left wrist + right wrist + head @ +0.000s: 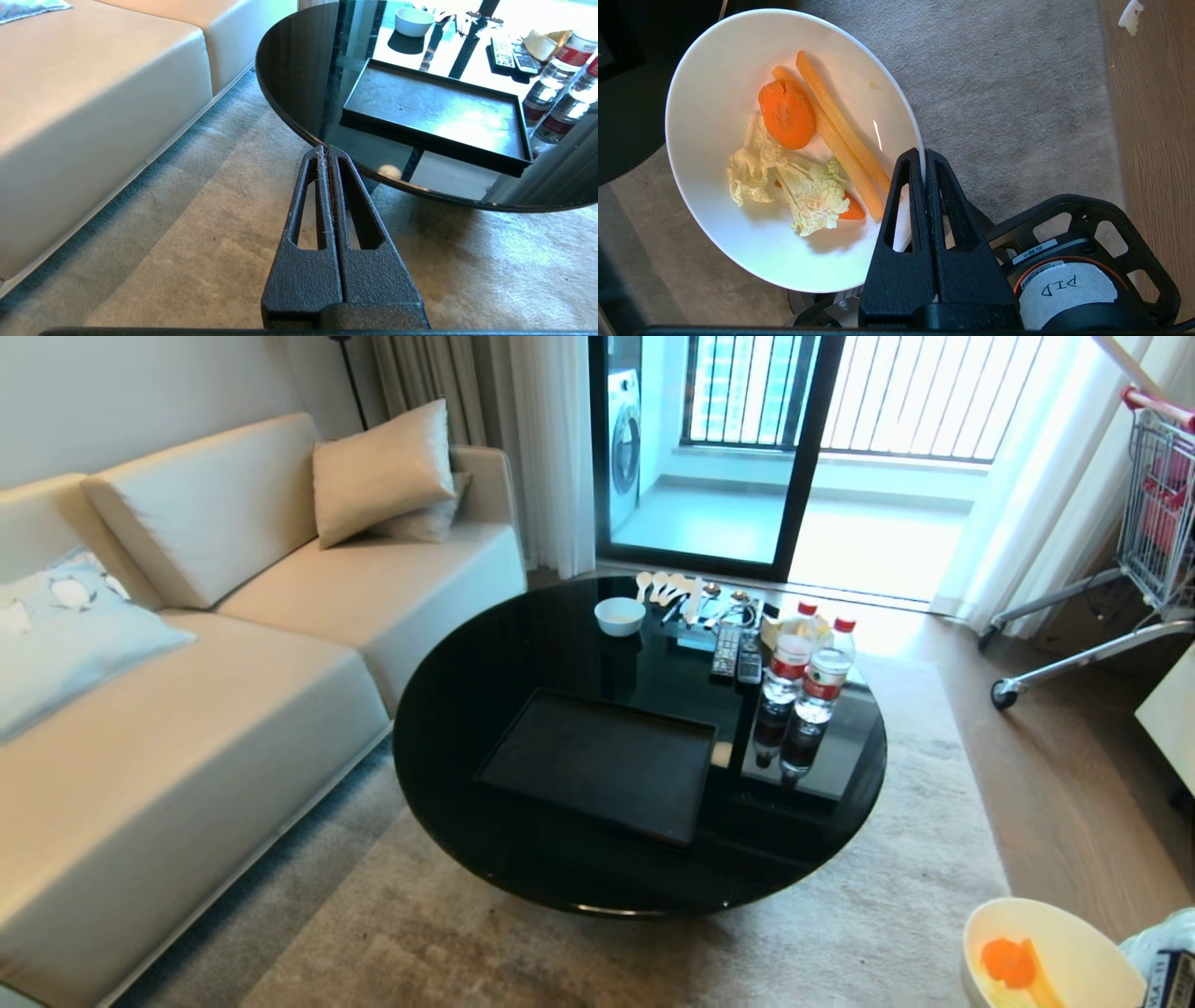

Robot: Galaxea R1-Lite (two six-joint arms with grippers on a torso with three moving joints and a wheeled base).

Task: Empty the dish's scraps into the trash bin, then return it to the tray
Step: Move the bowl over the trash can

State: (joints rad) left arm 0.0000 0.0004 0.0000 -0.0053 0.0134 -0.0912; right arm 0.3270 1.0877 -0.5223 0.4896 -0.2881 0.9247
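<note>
Head view: the tray [597,765] sits bare on the near part of the round table [467,728]. A smaller bowl [619,615], remotes [736,653] and bottles [805,681] stand on the far side. The dish [1050,957] is off the table, low at the near right over the rug [840,933], with orange scraps [1008,961] inside. No trash bin shows in this view.

Left wrist view: the left gripper [327,151] hangs idle over the rug near the table's edge, fingers pressed together on nothing.

Right wrist view: the right gripper [923,158] is clamped on the dish's rim, one finger inside and one outside. The scraps, a carrot slice [787,114], sticks [840,140] and cabbage bits [794,186], lie in the bowl.

Assessment: the dish is on its way to be emptied. Keep it level until it is above the bin, then tip away from the gripped edge. Open rug lies below, with bare wooden floor to the right; the table edge and the sofa [187,709] lie to the left.
</note>
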